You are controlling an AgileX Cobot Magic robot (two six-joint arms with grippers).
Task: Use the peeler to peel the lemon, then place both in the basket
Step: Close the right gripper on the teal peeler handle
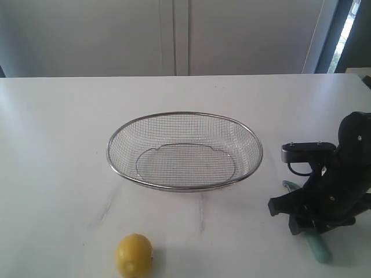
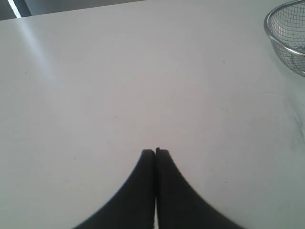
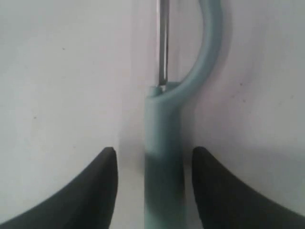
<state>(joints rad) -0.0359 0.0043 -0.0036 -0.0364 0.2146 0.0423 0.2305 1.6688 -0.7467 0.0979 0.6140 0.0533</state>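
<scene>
the peeler pickup is judged to be the step in hand; no peeling is begun. the right gripper (image 3: 155, 155) is poised low over the peeler (image 3: 163, 143), jaws spread wide, one on each side of the teal handle, nothing grasped. the peeler is laid on the table (image 1: 58, 145) at about 4 o'clock from the basket (image 1: 184, 113); the lemon (image 1: 134, 255) is set at about 7 o'clock, well apart. the left gripper (image 2: 156, 151) is clenched on nothing. next, the handle must be clamped squarely and lifted.
</scene>
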